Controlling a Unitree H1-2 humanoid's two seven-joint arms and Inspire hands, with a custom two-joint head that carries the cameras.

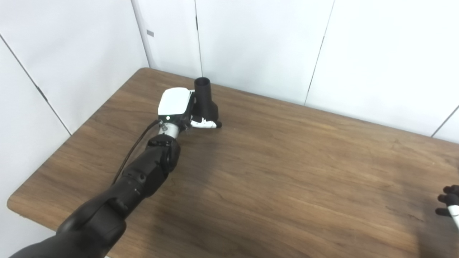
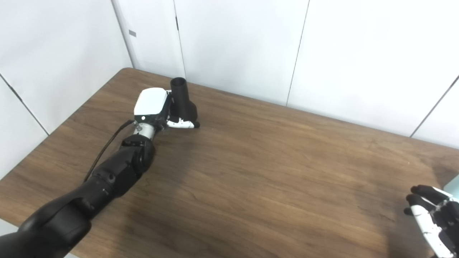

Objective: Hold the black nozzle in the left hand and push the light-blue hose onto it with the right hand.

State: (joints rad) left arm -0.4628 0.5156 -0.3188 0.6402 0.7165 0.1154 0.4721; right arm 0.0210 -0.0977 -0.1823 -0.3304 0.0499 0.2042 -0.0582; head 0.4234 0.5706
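Observation:
The black nozzle [image 1: 205, 98] stands upright near the table's far left corner, its round mouth pointing up. My left hand [image 1: 177, 105] is against its left side, and the thumb lies across the front of its wider base; the fingers behind it are hidden. My right hand [image 2: 430, 218] is at the lower right edge of the picture, fingers apart and holding nothing. A small light-blue sliver, likely the hose [image 2: 454, 185], shows at the right edge just above that hand; most of it is out of view.
The brown wooden table [image 1: 287, 172] fills the view, with its left edge and rounded near-left corner visible. White wall panels [image 1: 251, 43] stand close behind the far edge. A black cable [image 1: 134, 147] runs along my left forearm.

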